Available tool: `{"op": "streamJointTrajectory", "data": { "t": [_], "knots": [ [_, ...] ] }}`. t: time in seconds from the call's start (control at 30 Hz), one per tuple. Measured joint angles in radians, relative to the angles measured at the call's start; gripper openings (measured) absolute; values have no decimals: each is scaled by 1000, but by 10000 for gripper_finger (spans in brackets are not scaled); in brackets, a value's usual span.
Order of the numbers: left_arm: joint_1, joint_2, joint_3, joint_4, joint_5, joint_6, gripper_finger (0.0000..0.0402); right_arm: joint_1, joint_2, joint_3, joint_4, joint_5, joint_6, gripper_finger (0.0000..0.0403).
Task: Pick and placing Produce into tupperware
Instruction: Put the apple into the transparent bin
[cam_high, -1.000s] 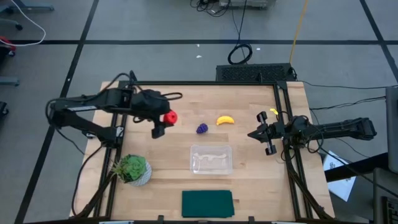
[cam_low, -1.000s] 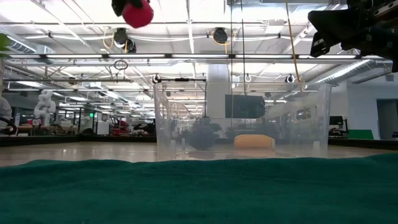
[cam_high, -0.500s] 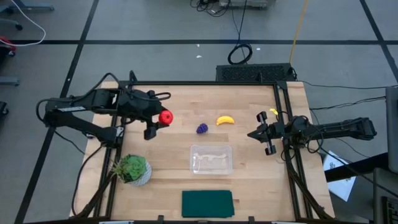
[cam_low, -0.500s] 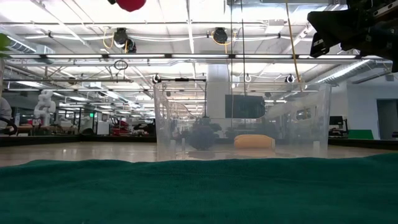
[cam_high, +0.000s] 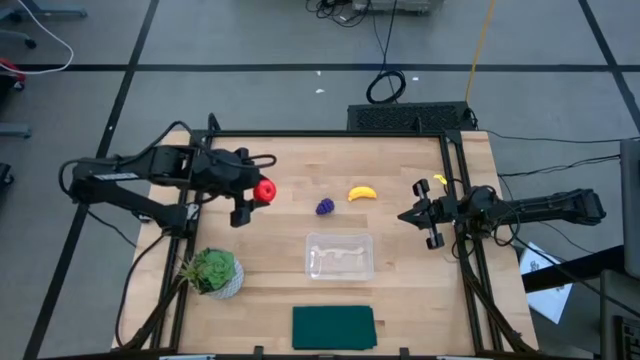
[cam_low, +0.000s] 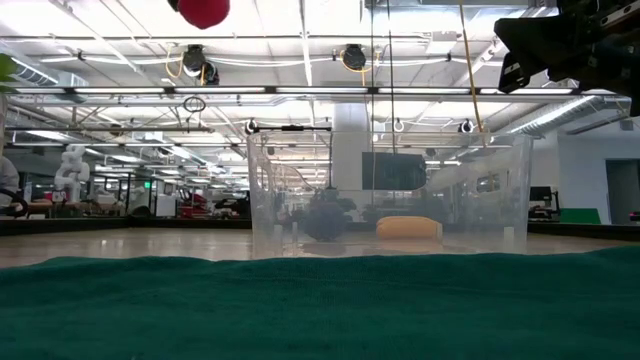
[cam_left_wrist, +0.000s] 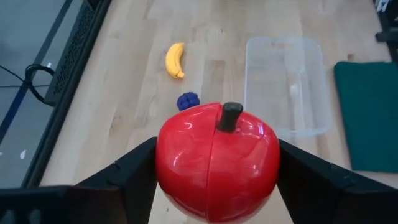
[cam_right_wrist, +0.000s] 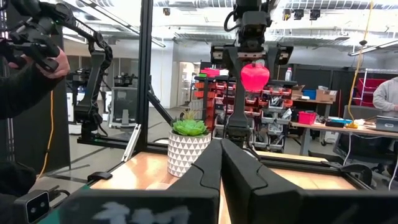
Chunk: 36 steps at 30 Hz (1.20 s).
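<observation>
Clamping the red fruit (cam_left_wrist: 216, 162) aloft, left gripper (cam_high: 254, 194) near table's (cam_high: 400, 290) left edge; right gripper (cam_high: 428, 216) pinched together at right edge. Tupperware (cam_high: 340, 256) mid-table, seemingly empty. Readable writing: TROSSEN on an arm.

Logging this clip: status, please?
Left end effector shut on red fruit, raised above table. Right end effector shut, parked at table's right edge. Tupperware empty, path unobstructed.

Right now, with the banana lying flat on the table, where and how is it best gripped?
Probably from straight above, fingers closing across the thick middle of the banana. It lies flat on the table, curved, with clear wood on both sides; the grape bunch sits apart off one end, so spanning the narrow width avoids it.
</observation>
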Motion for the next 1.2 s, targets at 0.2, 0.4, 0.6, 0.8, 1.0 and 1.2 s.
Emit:
{"op": "streamJointTrajectory", "data": {
  "t": [0.2, 0.4, 0.6, 0.8, 1.0, 1.2],
  "knots": [
    [2, -81, -170, 137, 7, 4, 262, 0, 0, 0, 0, 0, 0, 0],
    [2, -216, -331, 287, 21, -16, 270, 0, 0, 0, 0, 0, 0, 0],
    [0, -334, -424, 421, 36, -14, 268, 0, 0, 0, 1, 0, -1, 0],
    [-1, -404, -514, 496, 36, 6, 262, 0, 0, 0, 4, 0, -2, 0],
    [-1, -440, -644, 647, 45, 0, 274, 0, 0, 0, 4, 0, -3, 0],
    [1, -438, -780, 851, 89, -61, 263, 0, 0, 0, 4, 0, 0, 0]
  ]
}}
